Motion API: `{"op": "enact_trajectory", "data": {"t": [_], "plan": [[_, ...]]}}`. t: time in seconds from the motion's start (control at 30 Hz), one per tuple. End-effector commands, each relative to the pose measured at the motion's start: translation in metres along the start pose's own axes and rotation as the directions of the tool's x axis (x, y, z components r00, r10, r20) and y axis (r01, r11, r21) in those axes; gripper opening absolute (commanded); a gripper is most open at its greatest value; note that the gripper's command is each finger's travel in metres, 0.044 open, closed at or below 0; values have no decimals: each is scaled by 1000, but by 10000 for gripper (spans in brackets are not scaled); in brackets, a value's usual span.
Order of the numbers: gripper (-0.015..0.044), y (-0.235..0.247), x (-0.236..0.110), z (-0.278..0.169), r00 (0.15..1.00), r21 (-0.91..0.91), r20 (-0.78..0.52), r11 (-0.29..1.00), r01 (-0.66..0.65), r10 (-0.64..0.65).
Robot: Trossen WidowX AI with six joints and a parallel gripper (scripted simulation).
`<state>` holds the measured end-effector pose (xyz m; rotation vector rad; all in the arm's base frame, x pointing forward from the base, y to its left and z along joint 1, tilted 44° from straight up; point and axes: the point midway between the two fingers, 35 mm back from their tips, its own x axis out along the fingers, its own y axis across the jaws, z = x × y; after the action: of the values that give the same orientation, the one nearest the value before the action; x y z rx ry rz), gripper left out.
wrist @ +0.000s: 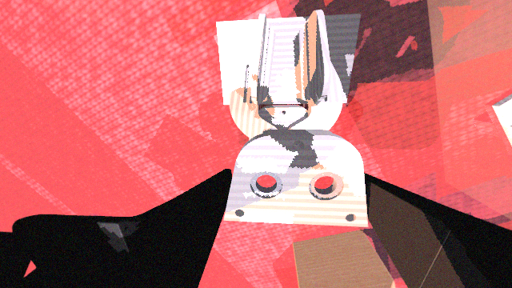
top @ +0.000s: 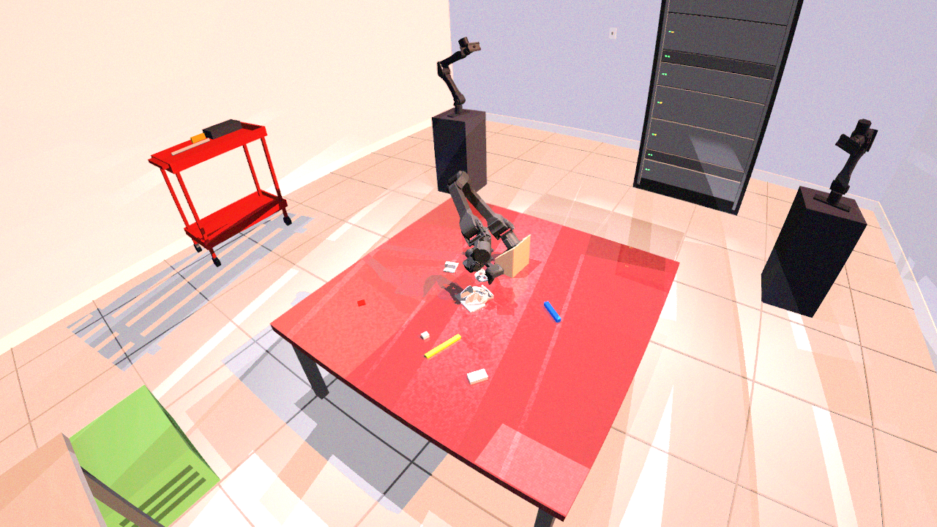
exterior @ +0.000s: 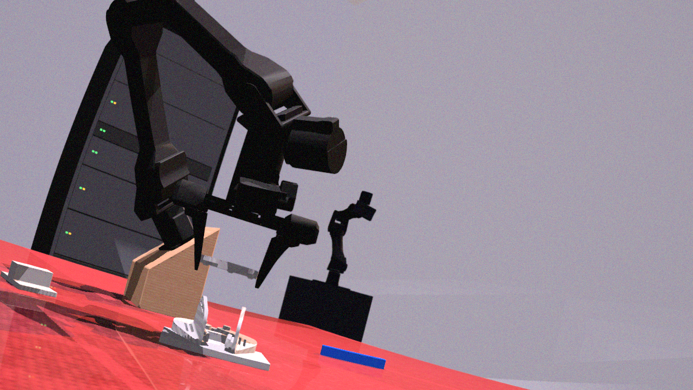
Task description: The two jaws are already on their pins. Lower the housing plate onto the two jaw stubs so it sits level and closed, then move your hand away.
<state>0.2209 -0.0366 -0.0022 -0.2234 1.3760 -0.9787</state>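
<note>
- Top view: near the middle of the frame, the gripper (top: 483, 275) (exterior: 226, 278) (wrist: 290, 176) hangs over the red table (top: 589, 367) (exterior: 295, 373) (wrist: 120, 160), with the white base assembly (top: 475, 298) (exterior: 215, 350) (wrist: 240, 64) just below it in the frame.
- Exterior view: left of centre, the fingers grasp the housing plate (top: 481, 276) (exterior: 230, 266) (wrist: 296, 204) by its two ends — up in the air, well above the base assembly and apart from it. Two upright jaws stand on that base, lower centre-left; the stubs are too small to make out.
- Wrist view: the plate spans the fingers at lower centre, its two round holes showing red; the base assembly lies beyond, top centre.
- The step in hand looks like carrying and lining up, with lowering yet to be done. The next move probably calls for shifting the plate over the stubs — level — then a straight descent before release.
</note>
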Motion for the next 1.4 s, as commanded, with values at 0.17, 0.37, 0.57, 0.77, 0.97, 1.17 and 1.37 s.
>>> {"op": "enact_trajectory", "data": {"t": [0.17, 0.37, 0.57, 0.77, 0.97, 1.17, 1.37], "plan": [[351, 1, 4, 0, 1000, 8, -3, 1000, -4, 4], [351, 2, 14, 0, 1000, 8, -3, 1000, -5, 5], [351, 2, 24, 1, 1000, 8, -3, 1000, -6, 6], [351, 2, 34, 1, 1000, 8, -2, 1000, -6, 6], [351, 2, 44, 1, 1000, 8, -2, 1000, -5, 5], [351, 1, 53, 0, 1000, 8, -2, 1000, -3, 3], [351, 0, 62, -1, 1000, 8, -2, 1000, -1, 1]]}}
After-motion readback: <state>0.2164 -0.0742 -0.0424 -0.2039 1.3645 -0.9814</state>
